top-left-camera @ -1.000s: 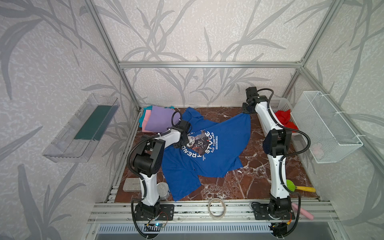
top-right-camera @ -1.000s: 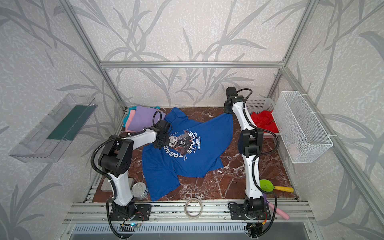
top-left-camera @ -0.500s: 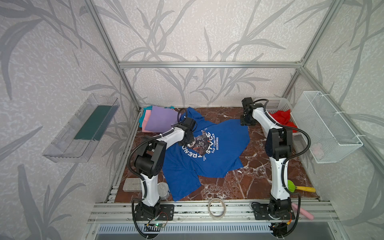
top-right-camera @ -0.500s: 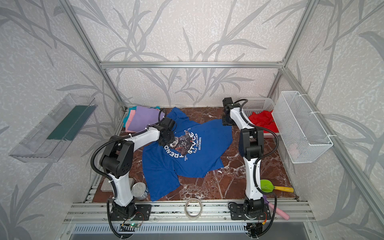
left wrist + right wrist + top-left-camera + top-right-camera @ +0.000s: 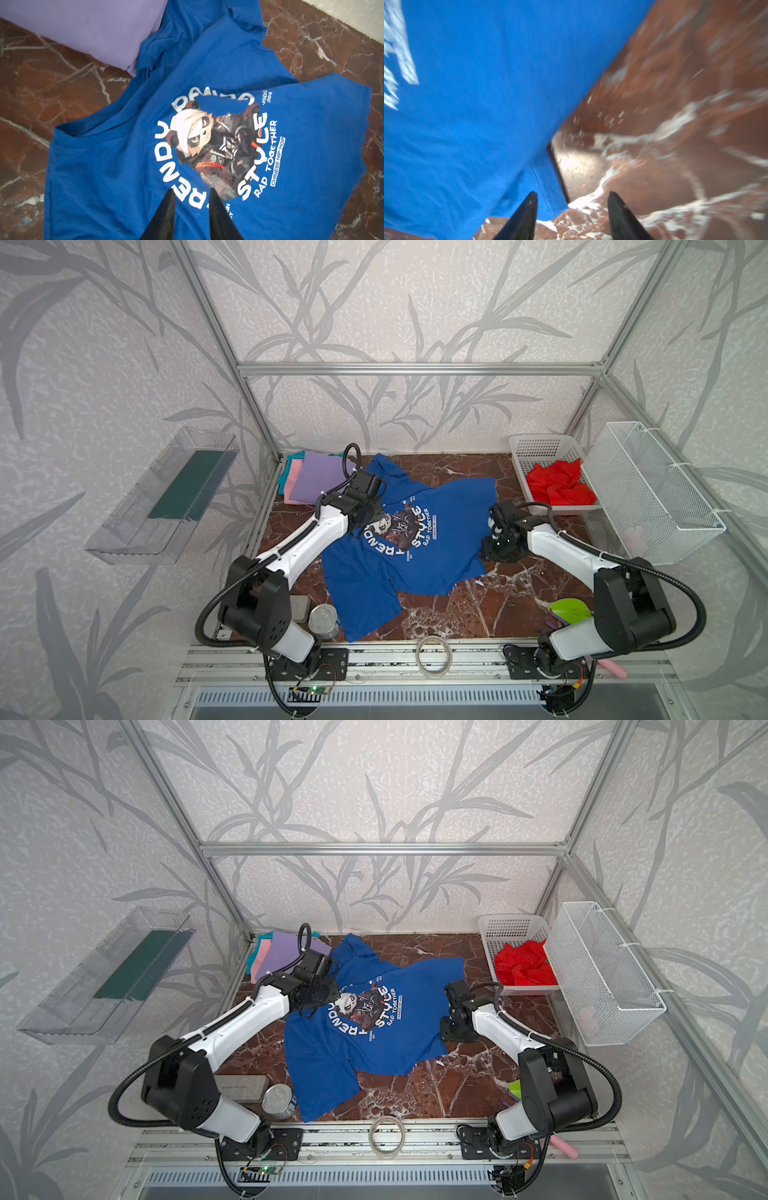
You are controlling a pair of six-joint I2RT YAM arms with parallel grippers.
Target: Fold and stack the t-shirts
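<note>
**Blue shirt unfolded; both grippers empty**

Blue shirt (image 5: 436, 560) lies spread and wrinkled, print up, mid-table (image 5: 461, 614). One sleeve touches the lavender shirt (image 5: 320, 481), which tops the far-left stack. Red shirt (image 5: 557, 489) sits crumpled in the basket (image 5: 540, 445). Left gripper (image 5: 191, 192): narrow gap, empty, over the print. Right gripper (image 5: 572, 194): wide, empty, over a hem corner.

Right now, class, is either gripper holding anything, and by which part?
Nothing is held. The left gripper stands open over the print of the blue t-shirt; the right gripper is open over its corner.
</note>
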